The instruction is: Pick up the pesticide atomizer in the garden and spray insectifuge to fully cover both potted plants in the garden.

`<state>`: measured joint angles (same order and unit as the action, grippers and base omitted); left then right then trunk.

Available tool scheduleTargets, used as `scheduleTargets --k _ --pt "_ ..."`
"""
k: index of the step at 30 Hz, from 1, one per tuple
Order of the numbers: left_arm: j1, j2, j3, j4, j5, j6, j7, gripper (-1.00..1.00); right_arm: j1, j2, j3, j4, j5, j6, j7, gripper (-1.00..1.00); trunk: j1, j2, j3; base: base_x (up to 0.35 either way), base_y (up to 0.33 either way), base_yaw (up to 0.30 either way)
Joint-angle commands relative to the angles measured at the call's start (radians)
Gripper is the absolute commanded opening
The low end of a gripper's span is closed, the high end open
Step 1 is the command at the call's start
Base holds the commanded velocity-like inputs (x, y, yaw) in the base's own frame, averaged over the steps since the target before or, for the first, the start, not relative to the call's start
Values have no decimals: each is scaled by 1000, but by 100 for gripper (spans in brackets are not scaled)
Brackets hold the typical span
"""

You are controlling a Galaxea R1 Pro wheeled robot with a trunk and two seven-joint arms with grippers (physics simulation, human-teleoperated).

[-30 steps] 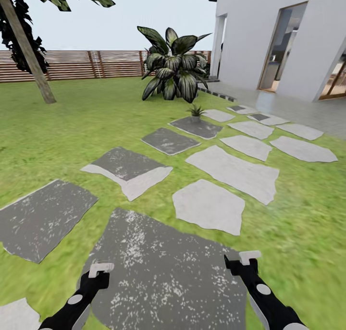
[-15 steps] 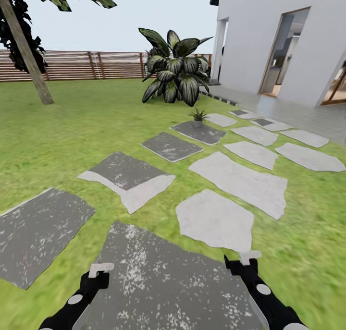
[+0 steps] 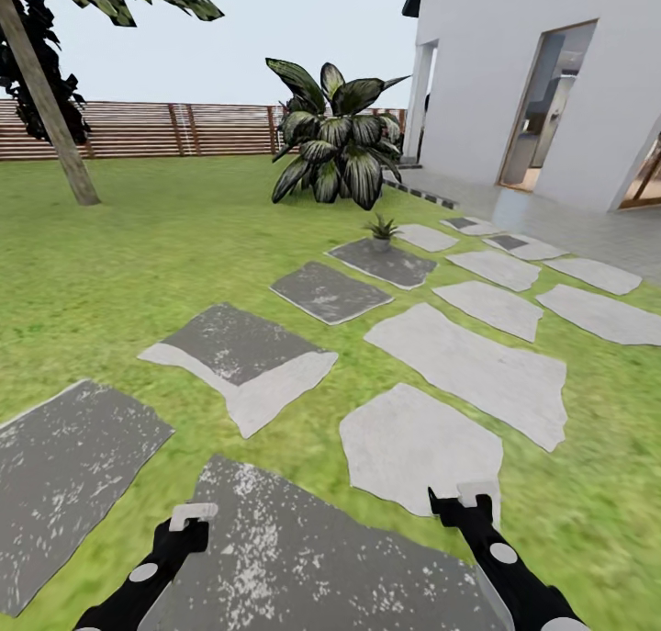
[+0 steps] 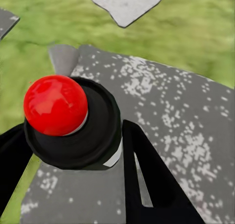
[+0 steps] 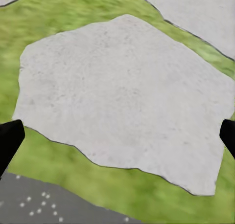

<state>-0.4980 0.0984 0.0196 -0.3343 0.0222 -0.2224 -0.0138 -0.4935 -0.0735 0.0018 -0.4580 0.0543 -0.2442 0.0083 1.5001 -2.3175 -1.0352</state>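
One potted plant (image 3: 381, 231), a small green rosette in a tiny grey pot, stands at the far corner of a dark stepping stone (image 3: 384, 263) in front of the big shrub. The pesticide atomizer is between my left gripper's fingers. My left gripper (image 3: 190, 517) hangs low over a speckled dark stone (image 3: 303, 557); its dark fingers (image 4: 147, 175) stand apart, with the atomizer's black round body topped by a red dome (image 4: 56, 104) close in front of the camera. My right gripper (image 3: 466, 498) is open and empty over a pale stone (image 5: 122, 92), with a fingertip at each side of the wrist view.
Grey stepping stones cross the green lawn (image 3: 165, 245) toward the white house (image 3: 551, 80) and its paved strip. A large shrub with white-striped leaves (image 3: 335, 140) stands ahead, a leaning tree trunk (image 3: 50, 107) at far left, and a brown slatted fence (image 3: 165, 128) behind.
The whole view has advanced across the lawn: the stones, shrub and potted plant sit nearer and lower in the picture. Both arms hold the same pose.
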Motion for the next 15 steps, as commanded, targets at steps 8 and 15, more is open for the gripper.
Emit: scheduleTargets --k 8,15 --pt "-1 0 2 0 2 -3 -1 -100 0 0 0 1 6 -3 1 100 0 0 4 340 0 -69" --pt "-1 0 2 0 2 -3 -1 -100 0 0 0 1 6 -3 1 100 0 0 13 340 0 -155"
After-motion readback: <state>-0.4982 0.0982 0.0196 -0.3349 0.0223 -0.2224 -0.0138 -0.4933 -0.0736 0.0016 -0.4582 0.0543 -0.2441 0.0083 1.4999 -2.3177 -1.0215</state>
